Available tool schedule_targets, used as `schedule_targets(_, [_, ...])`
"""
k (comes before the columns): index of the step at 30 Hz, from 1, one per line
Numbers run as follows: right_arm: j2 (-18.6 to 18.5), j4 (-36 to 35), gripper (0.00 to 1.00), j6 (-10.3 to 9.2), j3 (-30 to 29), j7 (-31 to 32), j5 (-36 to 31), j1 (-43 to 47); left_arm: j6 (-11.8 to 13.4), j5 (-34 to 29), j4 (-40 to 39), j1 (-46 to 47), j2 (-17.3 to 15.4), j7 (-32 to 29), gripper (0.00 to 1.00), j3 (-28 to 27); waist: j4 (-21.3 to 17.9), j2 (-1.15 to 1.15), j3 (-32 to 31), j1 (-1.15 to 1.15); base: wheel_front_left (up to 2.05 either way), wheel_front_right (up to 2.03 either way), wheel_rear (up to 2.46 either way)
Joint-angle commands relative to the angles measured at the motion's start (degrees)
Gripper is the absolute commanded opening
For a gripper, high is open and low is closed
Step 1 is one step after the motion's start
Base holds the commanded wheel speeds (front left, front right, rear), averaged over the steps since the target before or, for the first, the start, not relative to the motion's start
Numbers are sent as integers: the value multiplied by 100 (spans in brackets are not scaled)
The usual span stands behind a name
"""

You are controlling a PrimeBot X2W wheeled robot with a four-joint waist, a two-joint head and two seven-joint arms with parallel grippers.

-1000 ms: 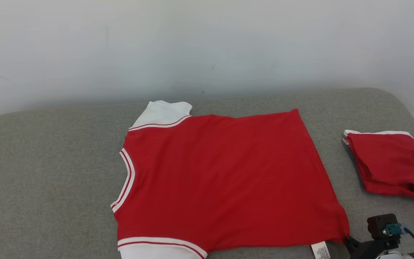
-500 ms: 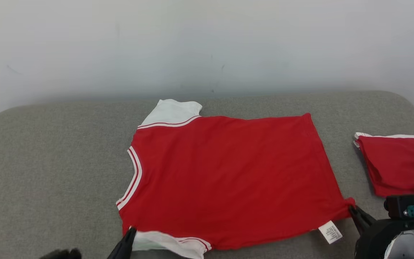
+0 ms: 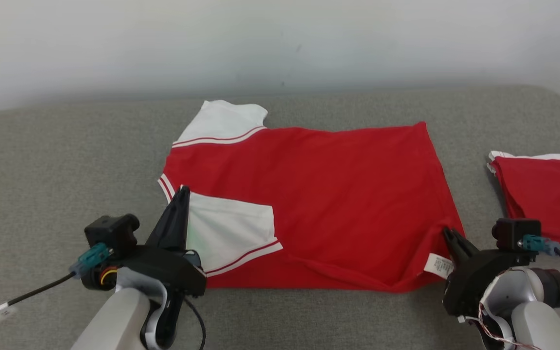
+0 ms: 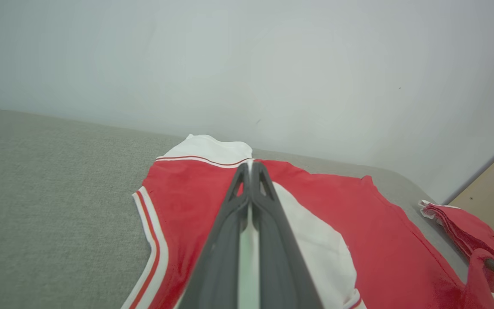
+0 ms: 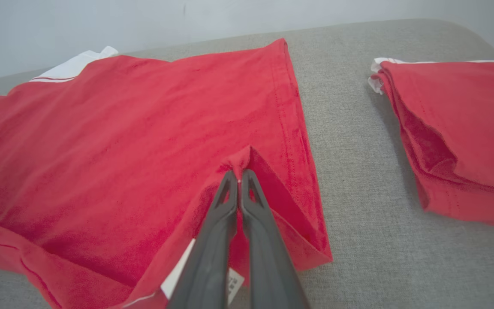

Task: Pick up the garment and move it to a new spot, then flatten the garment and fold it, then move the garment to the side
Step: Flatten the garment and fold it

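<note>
The garment (image 3: 328,194) is a red T-shirt with white sleeves, lying flat on a grey cushion, collar to the left. My left gripper (image 3: 181,190) is shut on the near white sleeve (image 3: 229,233) and holds it folded over the red body; the sleeve (image 4: 315,240) drapes beside the shut fingers in the left wrist view. My right gripper (image 3: 447,232) is shut on the near hem corner (image 5: 240,161), lifted and doubled inward, with a white care label (image 3: 438,266) showing. The far sleeve (image 3: 224,121) lies flat.
A second red garment (image 3: 547,199), folded, lies at the right end of the cushion (image 3: 42,194); it is also in the right wrist view (image 5: 461,128). A pale wall (image 3: 280,39) stands right behind. Bare grey cushion spreads to the left of the shirt.
Both grippers have carried the shirt's near edge away from me, folding the near sleeve and hem corner over the red body. The head camera has also shifted.
</note>
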State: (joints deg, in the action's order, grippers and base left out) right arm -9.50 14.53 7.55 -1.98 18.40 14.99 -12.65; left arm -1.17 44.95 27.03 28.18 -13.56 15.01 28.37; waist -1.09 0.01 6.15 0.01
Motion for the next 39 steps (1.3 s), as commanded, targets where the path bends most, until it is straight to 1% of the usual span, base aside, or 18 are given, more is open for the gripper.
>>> schedule_targets(1, [38,100,0,-12,-35,-82,-88,-119,13,-143,113,105,83,9,0,-43,-111,-1,226,-1,0,0,0])
schedule_targets(4, [155,346,0,-12,-214,-363,-369,-407,54,-552,311,367,196,10,0,-285,-182,-1,387,-1,0,0,0])
schedule_targets(7, [314,613,0,-12,-575,-634,-686,-639,119,-926,396,512,323,9,0,-599,-225,-1,525,-1,0,0,0])
schedule_targets(8, [346,713,0,-12,-626,-670,-801,-696,105,-1012,409,542,367,9,0,-686,-232,-1,567,-1,0,0,0])
schedule_targets(11, [429,937,0,-12,-637,-748,-973,-854,-64,-1266,474,628,478,10,0,-879,-242,-1,668,-1,0,0,0])
schedule_targets(15, [491,1165,0,-12,-607,-863,-1034,-963,-236,-1522,592,736,594,10,0,-1100,-244,-1,771,-1,0,0,0])
schedule_targets(22, [536,1415,0,-12,-665,-1247,-1143,-1199,-381,-1893,697,822,717,10,0,-1513,-210,-1,824,-1,0,0,0])
schedule_targets(23, [548,1493,33,-12,-661,-1242,-1143,-1197,-393,-1981,680,817,731,10,0,-1551,-197,-1,813,-1,0,0,0])
schedule_targets(24, [557,1544,100,-12,-674,-1255,-1158,-1196,-394,-1995,703,778,753,10,100,-1628,-183,-1,792,-1,0,0,0])
schedule_targets(26, [557,1587,100,-12,-680,-1273,-1166,-1202,-413,-2050,732,733,767,10,100,-1660,-173,-1,764,-1,0,0,0])
schedule_targets(29, [547,1659,100,-12,-718,-1333,-1221,-1133,-418,-2404,636,442,700,11,100,-1866,-159,-1,595,-1,0,0,0])
schedule_targets(30, [547,1659,100,-12,-718,-1333,-1221,-1133,-418,-2404,636,442,700,11,100,-1866,-159,-1,595,-1,0,0,0])
schedule_targets(34, [547,1571,100,-12,-661,-1173,-1103,-848,-396,-2699,758,-36,546,11,100,-1890,-175,-1,313,-1,0,0,0])
schedule_targets(36, [478,1443,100,-12,-637,-1035,-1023,-652,-373,-2703,976,-347,526,11,100,-1864,-177,-1,159,-1,0,0,0])
schedule_targets(38, [402,1251,100,-12,-667,-937,-995,-443,-398,-2573,1214,-572,551,-28,100,-1899,-193,-1,41,-1,0,0,0])
schedule_targets(39, [389,1153,100,-12,-696,-890,-992,-334,-337,-2526,1265,-644,561,-23,100,-1962,-200,-1,-1,-1,0,0,0])
